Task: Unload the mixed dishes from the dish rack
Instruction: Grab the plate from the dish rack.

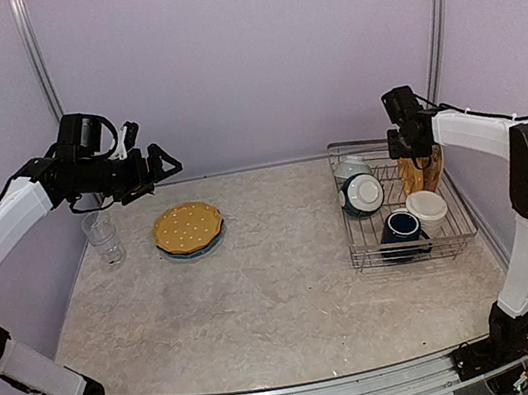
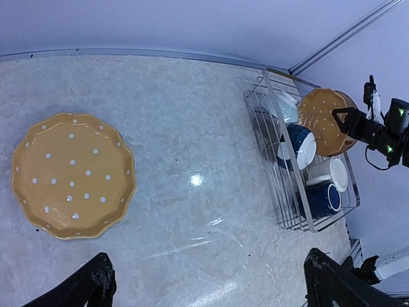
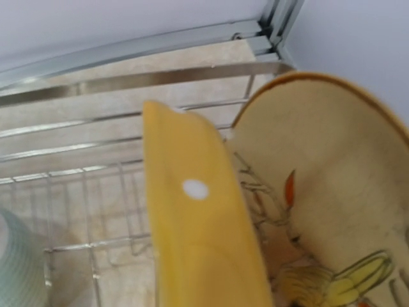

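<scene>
My left gripper (image 1: 150, 154) hangs in the air with its fingers (image 2: 96, 284) spread wide apart. Below and just ahead of them, on the table (image 1: 261, 299), lies a flat yellow dotted plate (image 2: 71, 174). It is stacked on a blue plate (image 1: 195, 254) whose rim shows at its near edge. A clear glass tumbler (image 1: 103, 236) stands upright near that stack, on its left. My right gripper (image 1: 419, 161) reaches down into the far right part of the dish rack (image 1: 458, 238), at an orange-yellow dotted plate (image 3: 198, 249) standing on edge there. In the wrist view that plate's rim runs up the middle, right under my fingers, and a cream patterned plate (image 3: 332, 192) stands just beside it on the right, toward the rack's corner. My right fingertips are out of that view, and I cannot tell from the other cameras whether they are clamped on the plate or only straddle it. Left of those fingers, in the same rack, a teal bowl (image 1: 360, 195) lies tilted, showing its pale inside, with a pale ribbed dish (image 3: 16, 268) near it. Nearer my base, a dark blue mug (image 1: 401, 228) and a cream mug (image 1: 428, 207) sit just beside each other.
</scene>
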Controlling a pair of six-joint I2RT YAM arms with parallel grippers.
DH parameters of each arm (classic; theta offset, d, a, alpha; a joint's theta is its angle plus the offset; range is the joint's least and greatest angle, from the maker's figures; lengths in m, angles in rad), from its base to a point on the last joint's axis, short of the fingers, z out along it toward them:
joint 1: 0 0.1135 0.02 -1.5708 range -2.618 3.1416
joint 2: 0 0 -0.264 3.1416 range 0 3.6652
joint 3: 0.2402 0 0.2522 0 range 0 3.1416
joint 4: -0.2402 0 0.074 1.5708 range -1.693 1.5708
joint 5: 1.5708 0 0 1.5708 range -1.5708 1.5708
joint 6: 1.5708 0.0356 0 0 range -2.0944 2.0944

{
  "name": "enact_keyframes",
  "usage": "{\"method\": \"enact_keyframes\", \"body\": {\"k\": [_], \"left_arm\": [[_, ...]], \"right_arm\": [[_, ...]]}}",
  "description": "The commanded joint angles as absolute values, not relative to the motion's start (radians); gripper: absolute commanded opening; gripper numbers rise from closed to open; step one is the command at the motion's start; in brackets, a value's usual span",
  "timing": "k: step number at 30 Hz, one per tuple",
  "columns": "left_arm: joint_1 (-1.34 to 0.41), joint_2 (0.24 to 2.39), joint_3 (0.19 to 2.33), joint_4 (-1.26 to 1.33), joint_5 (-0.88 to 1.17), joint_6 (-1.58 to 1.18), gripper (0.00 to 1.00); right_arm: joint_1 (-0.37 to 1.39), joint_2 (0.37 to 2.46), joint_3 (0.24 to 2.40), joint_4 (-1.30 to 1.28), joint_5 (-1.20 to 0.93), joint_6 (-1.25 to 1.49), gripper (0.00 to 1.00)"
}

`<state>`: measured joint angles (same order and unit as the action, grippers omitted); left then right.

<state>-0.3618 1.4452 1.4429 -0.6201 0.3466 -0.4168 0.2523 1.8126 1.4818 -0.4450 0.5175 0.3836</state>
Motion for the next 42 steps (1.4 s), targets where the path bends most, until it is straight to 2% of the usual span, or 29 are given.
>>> {"method": "enact_keyframes", "body": {"k": [1,4,12,18,23,42], "left_arm": [[-0.371,1.452,1.465,-0.629,0.356,-0.414,0.99],[-0.371,1.453,1.466,-0.628,0.356,-0.414,0.99],[-0.370,1.463,1.467,-0.629,0.356,-0.414,0.99],[-0.370,1.466,1.468,-0.630,0.353,-0.414,0.99],[-0.373,1.471,1.469,-0.632,0.352,-0.414,0.99],[-0.374,1.496,1.477,-0.641,0.362,-0.416,0.99]], "right_arm": [[0.257,1.833,1.512,-0.490,0.575,0.357,0.45],[0.257,1.834,1.507,-0.492,0.574,0.351,0.38],[0.258,1.864,1.505,-0.500,0.601,0.347,0.35],[0.258,1.870,1.512,-0.506,0.599,0.346,0.20],[0.258,1.845,1.530,-0.532,0.604,0.348,0.01],[0.258,1.636,1.606,-0.588,0.599,0.228,0.00]]}}
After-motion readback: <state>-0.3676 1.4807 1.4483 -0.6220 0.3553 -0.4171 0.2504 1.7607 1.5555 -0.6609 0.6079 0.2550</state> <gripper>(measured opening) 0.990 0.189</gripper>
